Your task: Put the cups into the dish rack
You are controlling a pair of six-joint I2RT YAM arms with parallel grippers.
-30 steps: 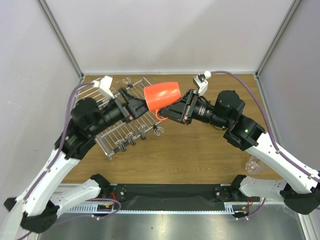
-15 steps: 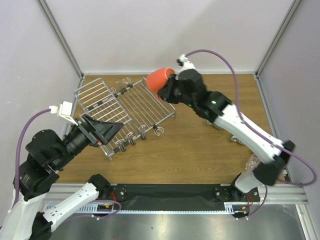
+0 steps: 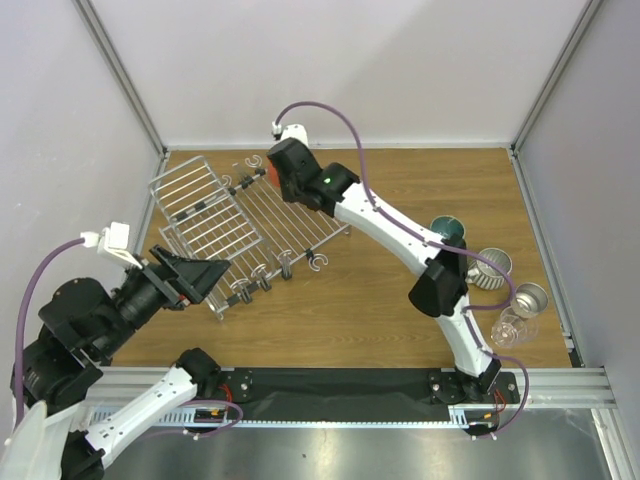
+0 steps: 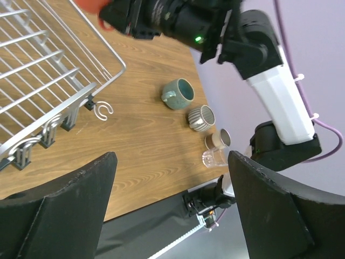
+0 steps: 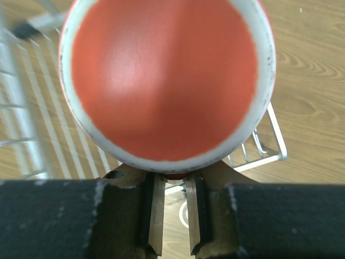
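My right gripper [image 5: 172, 216] is shut on the handle of the red mug [image 5: 167, 81], whose red base faces the wrist camera. In the top view the right arm reaches over the far edge of the dish rack [image 3: 250, 215], and only a sliver of the red mug [image 3: 268, 173] shows beside the right gripper [image 3: 277, 176]. My left gripper [image 3: 210, 275] is open and empty, pulled back at the near left of the rack. The teal mug [image 3: 447, 231], white ribbed mug [image 3: 492, 265], metal cup [image 3: 528, 299] and clear glass [image 3: 508, 328] stand at the right.
The left wrist view shows the rack's corner [image 4: 48, 81], a white hook [image 4: 102, 110] on its edge over the wood, and the same cups in a row [image 4: 200, 117]. Side walls close the table in. The right arm [image 3: 400, 235] spans the table's middle.
My right arm has swung the red mug left and back, over the rack's far edge. The left arm has drawn back slightly toward the near left.
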